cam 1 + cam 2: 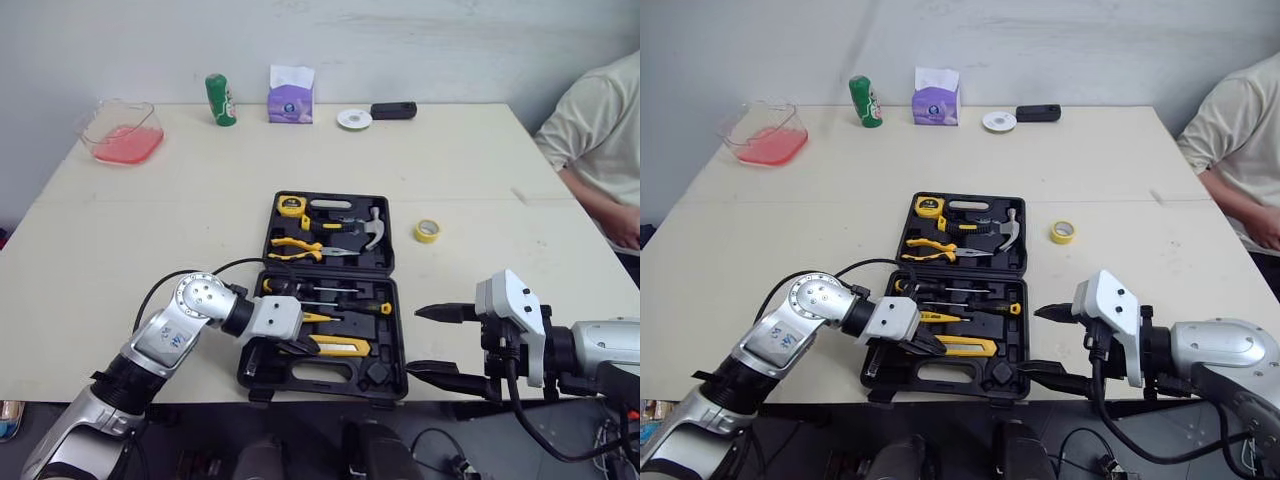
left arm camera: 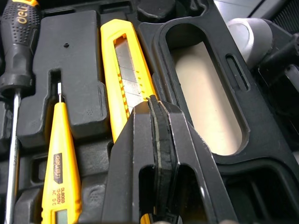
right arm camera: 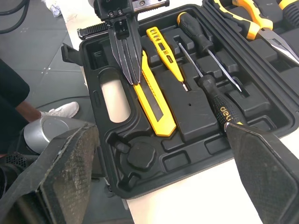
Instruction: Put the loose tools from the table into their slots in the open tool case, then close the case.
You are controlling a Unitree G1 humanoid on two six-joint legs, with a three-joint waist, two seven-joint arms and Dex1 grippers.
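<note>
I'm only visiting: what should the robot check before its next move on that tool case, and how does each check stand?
1. Tool case open: ok.
2. Utility knife lying in its slot: ok; fully seated: cannot tell.
3. Left gripper clear of the case: not ok, its shut tips are at the knife.
4. Right gripper open, beside the case: ok.
5. Table free of loose items: not ok, a yellow tape roll lies right of the case.
</note>
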